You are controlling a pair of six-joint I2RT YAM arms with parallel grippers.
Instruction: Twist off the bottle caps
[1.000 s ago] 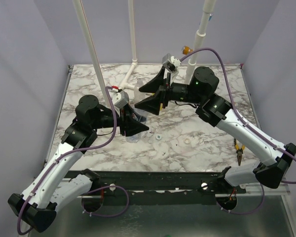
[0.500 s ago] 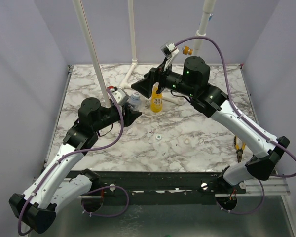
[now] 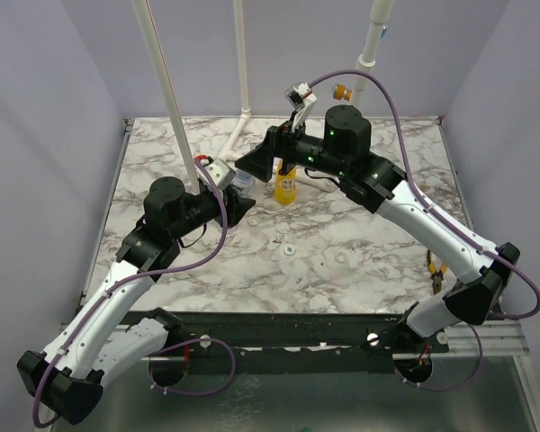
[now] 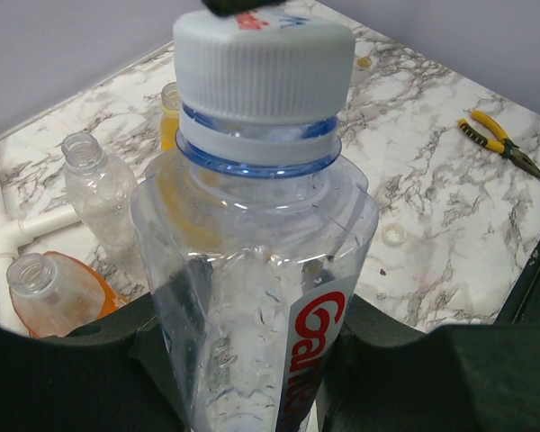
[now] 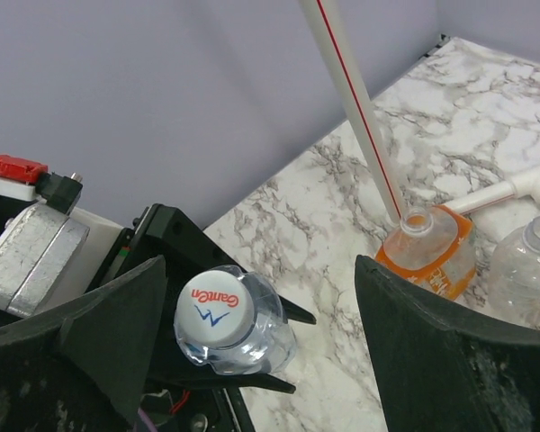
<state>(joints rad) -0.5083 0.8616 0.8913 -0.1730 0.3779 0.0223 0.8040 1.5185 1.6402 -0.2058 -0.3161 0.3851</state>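
My left gripper (image 3: 237,203) is shut on the clear red-and-white-labelled bottle (image 4: 252,297) and holds it upright. Its white ribbed cap (image 4: 263,63) is on the neck. My right gripper (image 5: 270,333) is wide open above that cap (image 5: 214,311), which lies nearer its left finger (image 5: 99,342); neither finger touches it. The squat orange bottle (image 5: 429,247) and the small clear bottle (image 5: 531,261) stand uncapped behind. The slender yellow-orange bottle (image 3: 285,187) stands beside them. Two loose caps (image 3: 290,250) (image 3: 342,258) lie on the marble table.
The white pipe frame (image 3: 240,126) rises at the back, with a slanted pole (image 5: 351,99) and a yellow-orange knob (image 3: 342,91). Yellow-handled pliers (image 3: 435,274) lie near the table's right front edge (image 3: 468,216).
My left gripper has carried the bottle toward the back of the table. My right gripper has moved back too and now hangs open over the bottle's cap, uncovering more of the yellow-orange bottle.
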